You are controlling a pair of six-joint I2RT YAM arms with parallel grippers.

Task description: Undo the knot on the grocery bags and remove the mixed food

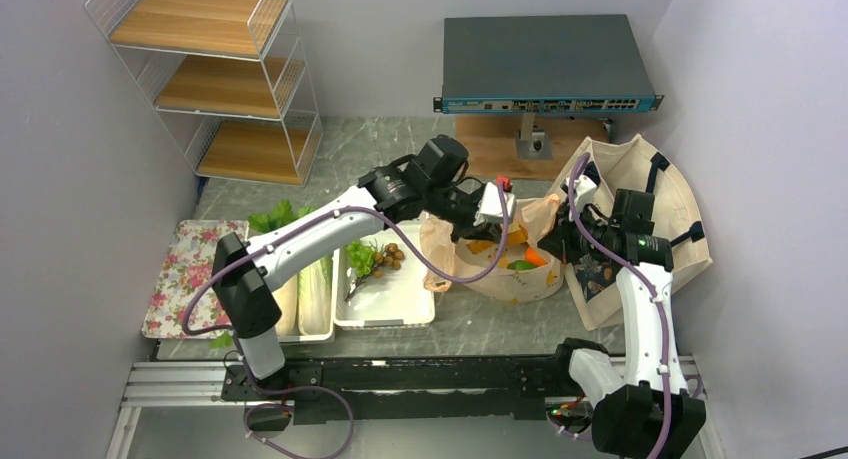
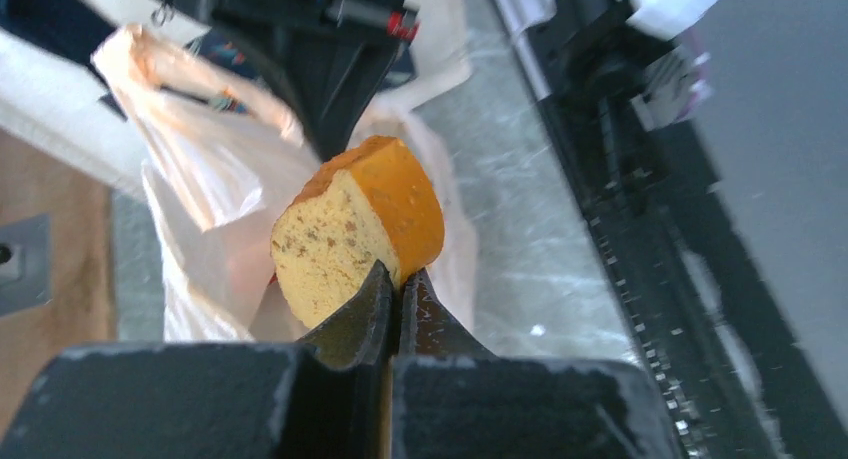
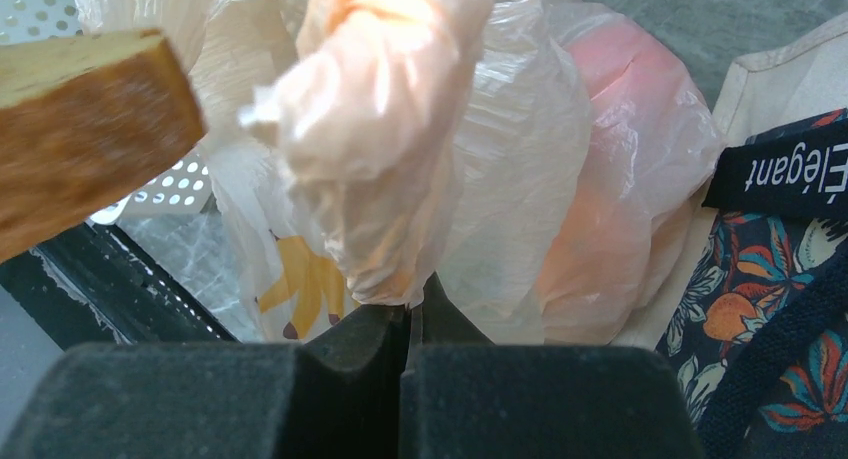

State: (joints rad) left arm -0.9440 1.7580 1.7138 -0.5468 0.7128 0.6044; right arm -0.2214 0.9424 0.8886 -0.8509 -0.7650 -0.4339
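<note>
My left gripper (image 2: 397,279) is shut on the bread slice (image 2: 355,229), pinching its lower crust edge and holding it above the open peach-beige plastic bag (image 2: 200,179). In the top view that gripper (image 1: 497,207) hangs over the bag (image 1: 510,274). My right gripper (image 3: 412,304) is shut on a bunched, twisted fold of the bag's plastic (image 3: 380,109); in the top view it (image 1: 560,241) is at the bag's right rim. The bread also shows at the left of the right wrist view (image 3: 80,129). An orange item (image 1: 537,257) and a green item (image 1: 520,265) lie inside the bag. The cream tote (image 1: 640,179) stands just right of it.
A white tray (image 1: 390,299) left of the bag holds green grapes (image 1: 360,257) and brown nuts (image 1: 392,254). Leafy cabbage (image 1: 285,219) and pale vegetables (image 1: 300,299) lie beside it. A floral tray (image 1: 190,269) is at far left, a wire shelf (image 1: 215,69) and a network switch (image 1: 545,64) behind.
</note>
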